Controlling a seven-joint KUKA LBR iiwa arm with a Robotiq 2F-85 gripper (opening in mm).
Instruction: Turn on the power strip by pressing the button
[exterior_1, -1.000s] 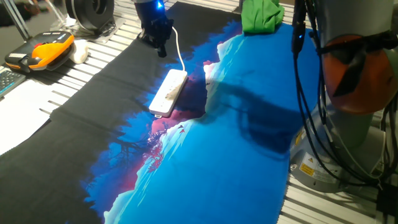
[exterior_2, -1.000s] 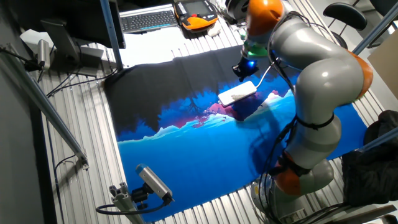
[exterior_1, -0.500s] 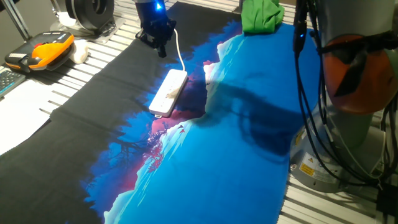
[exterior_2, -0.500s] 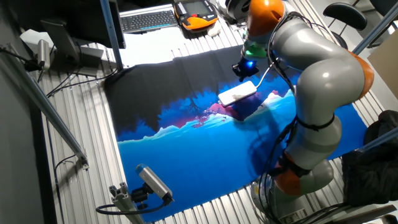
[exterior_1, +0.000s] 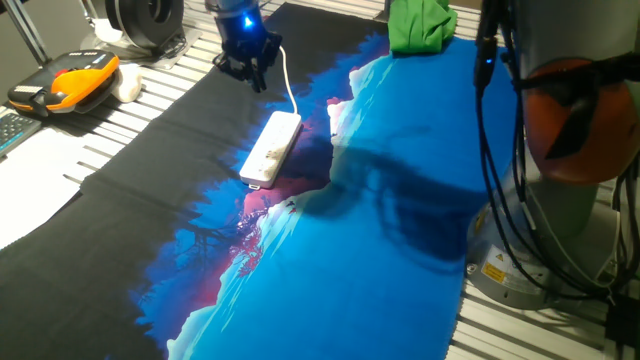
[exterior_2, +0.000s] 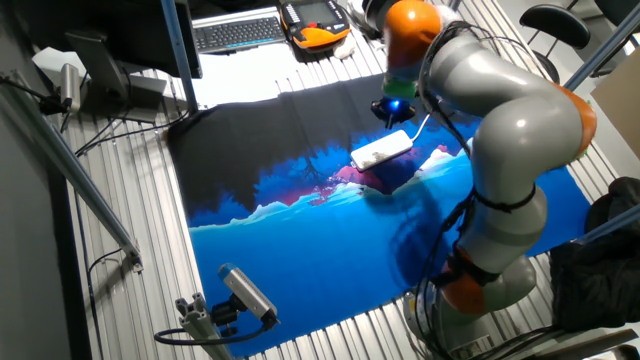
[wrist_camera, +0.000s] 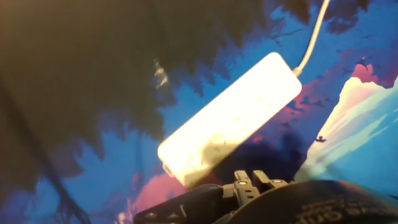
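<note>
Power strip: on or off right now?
Cannot tell. The power strip lies flat on the cloth, but no view shows an indicator light or its switch. The hand hovers above its cord end.

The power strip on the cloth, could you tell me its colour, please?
White; the power strip shows it best in one fixed view.

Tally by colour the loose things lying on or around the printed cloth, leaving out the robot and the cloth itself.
White: 3, the power strip, the paper sheet and the small object beside the handheld device
Green: 1, the bundled green cloth
Orange and black: 1, the handheld device
Black: 1, the keyboard
Total: 6
</note>
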